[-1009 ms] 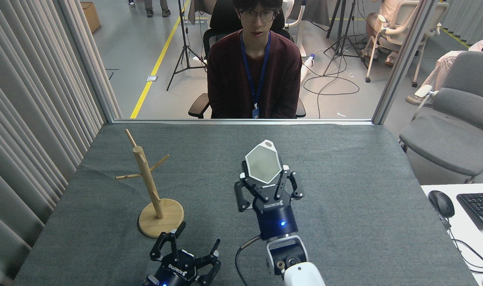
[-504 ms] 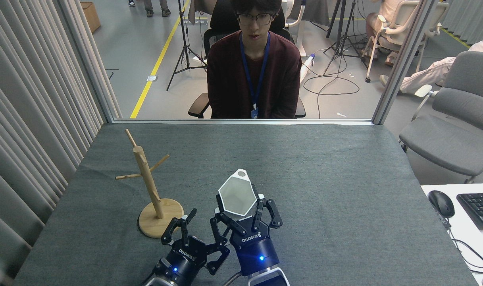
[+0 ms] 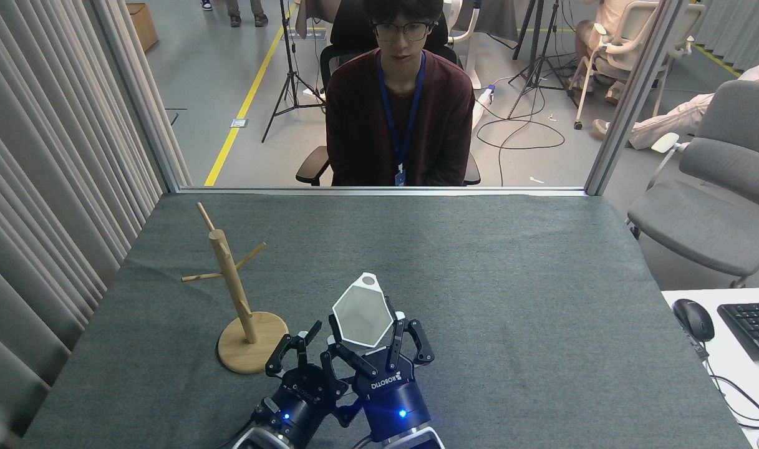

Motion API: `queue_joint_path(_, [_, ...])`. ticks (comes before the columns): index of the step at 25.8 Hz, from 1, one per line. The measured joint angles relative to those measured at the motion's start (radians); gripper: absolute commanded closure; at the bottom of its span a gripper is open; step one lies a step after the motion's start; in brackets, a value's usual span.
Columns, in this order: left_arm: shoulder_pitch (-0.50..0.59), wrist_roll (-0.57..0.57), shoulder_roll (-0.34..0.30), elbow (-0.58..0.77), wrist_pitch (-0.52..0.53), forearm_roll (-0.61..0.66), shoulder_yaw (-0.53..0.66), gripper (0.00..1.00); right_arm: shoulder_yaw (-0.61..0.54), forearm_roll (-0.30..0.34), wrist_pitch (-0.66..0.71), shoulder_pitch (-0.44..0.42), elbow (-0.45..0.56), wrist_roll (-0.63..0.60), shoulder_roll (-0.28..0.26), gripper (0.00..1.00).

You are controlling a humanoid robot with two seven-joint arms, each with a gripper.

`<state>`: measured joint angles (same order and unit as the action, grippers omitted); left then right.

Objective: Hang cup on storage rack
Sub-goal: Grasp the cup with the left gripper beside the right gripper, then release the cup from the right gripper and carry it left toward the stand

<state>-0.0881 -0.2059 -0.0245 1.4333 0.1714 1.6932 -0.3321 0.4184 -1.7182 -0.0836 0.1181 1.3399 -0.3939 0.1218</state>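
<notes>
On the grey table [image 3: 510, 280], our right tool [image 3: 365, 340], marked ROBOTIQ, grips the cup [image 3: 362, 310]; our left tool [image 3: 304, 349] is spread beside the rack [image 3: 232, 287].

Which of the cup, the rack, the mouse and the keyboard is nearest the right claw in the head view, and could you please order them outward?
From the right claw:
1. The cup, held between its fingers.
2. The rack, to the left, on the table.
3. The mouse, far right, on the white desk.
4. The keyboard, just past the mouse, at the right edge.
</notes>
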Motion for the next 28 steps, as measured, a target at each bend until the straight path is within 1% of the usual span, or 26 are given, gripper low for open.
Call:
queue_joint_path(17, [-0.043,0.008,0.004,0.0,-0.003,0.0,-0.022,0.01,0.066,0.002,-0.004,-0.005,-0.027,-0.025,-0.002,0.48])
queue_joint_path(19, [-0.045,0.013,0.004,0.0,-0.003,0.0,-0.022,0.15,0.069,0.002,-0.003,-0.005,-0.028,-0.027,-0.002,0.48])
queue_joint_path(20, [-0.046,0.015,0.004,0.0,-0.003,0.0,-0.023,0.19,0.07,0.002,-0.001,-0.005,-0.029,-0.027,-0.002,0.48])
queue_joint_path(22, [-0.051,0.02,0.003,0.0,-0.003,0.0,-0.022,0.34,0.07,0.002,-0.003,-0.005,-0.029,-0.027,-0.002,0.48])
queue_joint_path(23, [-0.053,0.022,0.003,0.0,-0.004,0.0,-0.022,0.39,0.07,0.002,-0.008,-0.006,-0.029,-0.027,-0.002,0.48])
queue_joint_path(24, [-0.055,0.026,0.003,-0.001,-0.004,0.001,-0.022,0.42,0.07,0.002,-0.013,-0.006,-0.03,-0.028,-0.002,0.48])
queue_joint_path(26, [-0.061,0.029,0.003,0.0,-0.004,0.001,-0.023,0.42,0.071,0.002,-0.017,-0.005,-0.03,-0.028,-0.002,0.46])
queue_joint_path(27, [-0.062,0.03,0.003,0.0,-0.003,0.002,-0.023,0.42,0.071,0.003,-0.019,-0.006,-0.03,-0.028,-0.003,0.42])
queue_joint_path(28, [-0.064,0.031,0.003,0.0,-0.002,0.002,-0.023,0.42,0.071,0.003,-0.02,-0.006,-0.03,-0.028,-0.003,0.32])
